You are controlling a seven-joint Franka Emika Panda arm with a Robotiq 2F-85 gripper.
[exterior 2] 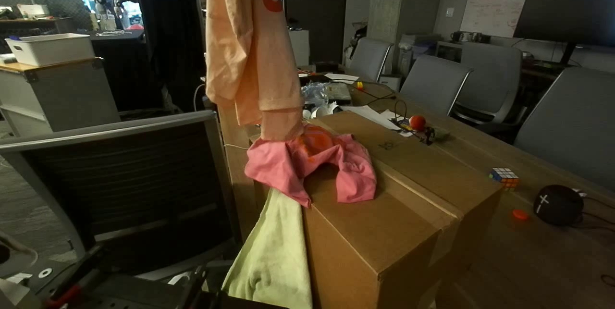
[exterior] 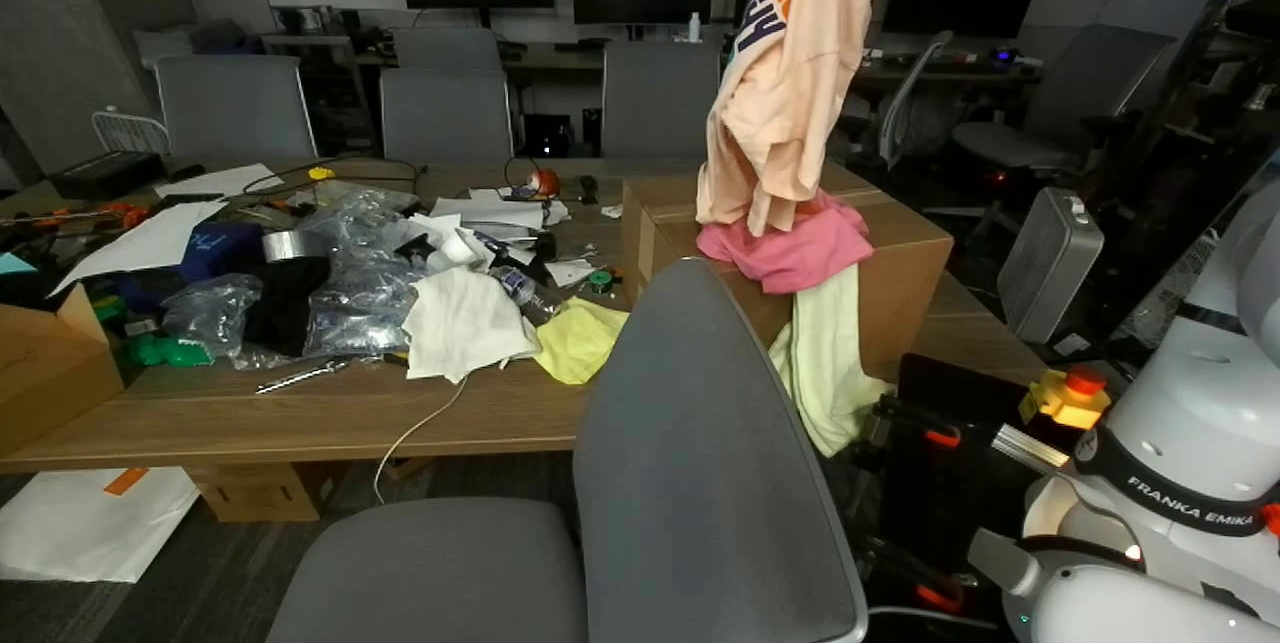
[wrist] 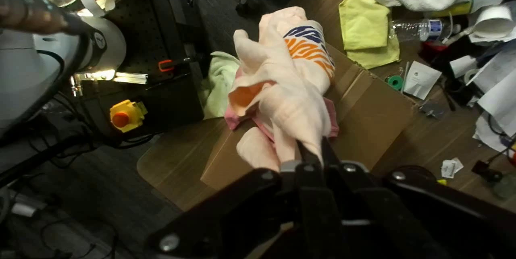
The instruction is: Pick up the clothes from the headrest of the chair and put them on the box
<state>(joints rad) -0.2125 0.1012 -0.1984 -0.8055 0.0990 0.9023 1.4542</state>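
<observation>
Tool (wrist: 313, 147): clamped on 1 T-shirt (wrist: 296, 108) (peach, hanging) | 1 pink garment (exterior: 800, 258) on 1 box (exterior 2: 394, 222)

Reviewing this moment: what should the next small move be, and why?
Probably lower the gripper gently before opening it: its fingers pinch the peach T-shirt, which hangs down in a tall drape. In both exterior views the shirt's lower end appears to reach the pink garment lying on the box, so coming down would likely let the rest settle there.
</observation>
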